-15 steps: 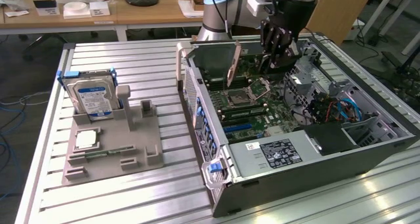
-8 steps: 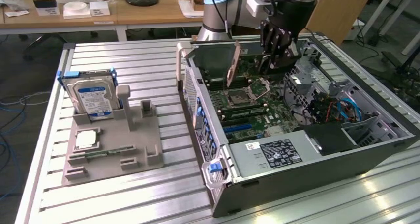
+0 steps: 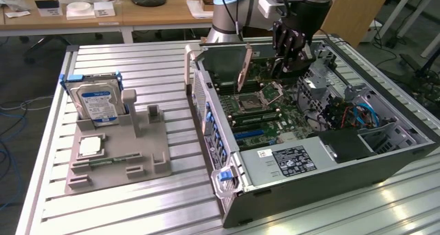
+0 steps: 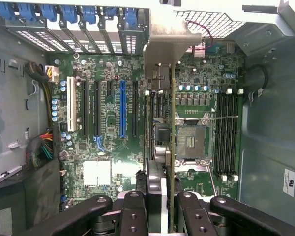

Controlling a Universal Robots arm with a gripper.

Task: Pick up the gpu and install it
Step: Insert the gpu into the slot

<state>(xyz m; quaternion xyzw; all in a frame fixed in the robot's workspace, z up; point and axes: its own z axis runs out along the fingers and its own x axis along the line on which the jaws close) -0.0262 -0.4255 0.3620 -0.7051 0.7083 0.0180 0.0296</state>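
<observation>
At upper centre of the exterior view, thin flat brownish-dark gpu card [image 3: 244,67] upright on edge, clamped in black gripper [image 4: 160,209], over green motherboard [image 3: 275,124] inside open grey computer case [image 3: 343,188]. Install step in hand, likely; calls for edge lined square over slot.

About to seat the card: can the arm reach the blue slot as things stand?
Probably yes. The case lies open, the fingers grip the card edge-on above the board, and no cable crosses the blue slot. The card sits beside it, not over it.
</observation>
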